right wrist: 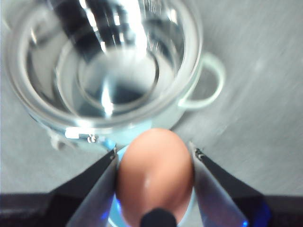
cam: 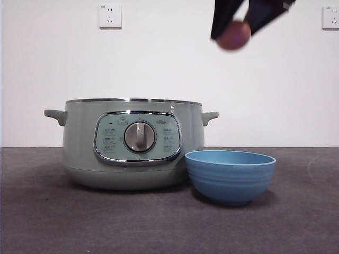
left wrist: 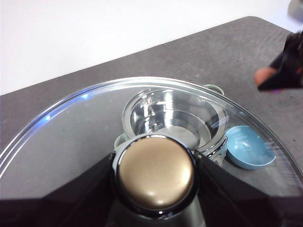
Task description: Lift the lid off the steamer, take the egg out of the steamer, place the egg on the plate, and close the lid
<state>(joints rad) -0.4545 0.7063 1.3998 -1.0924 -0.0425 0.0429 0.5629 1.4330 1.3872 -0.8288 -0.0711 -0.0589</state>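
The right gripper [right wrist: 155, 156] hangs high in the air, its fingers [right wrist: 102, 182] clamped on the egg [right wrist: 155, 172]. The left gripper [left wrist: 155, 177] hangs high too, fingers [left wrist: 85, 189] closed on the lid [left wrist: 85, 127] knob.

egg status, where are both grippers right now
Right gripper shut on egg, high above plate. Left gripper holds lid by knob, off steamer. Nothing in the way.

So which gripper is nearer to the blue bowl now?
Right. The right gripper holds the egg in the air above the blue bowl. The left gripper holds the lid high above the steamer, farther away.
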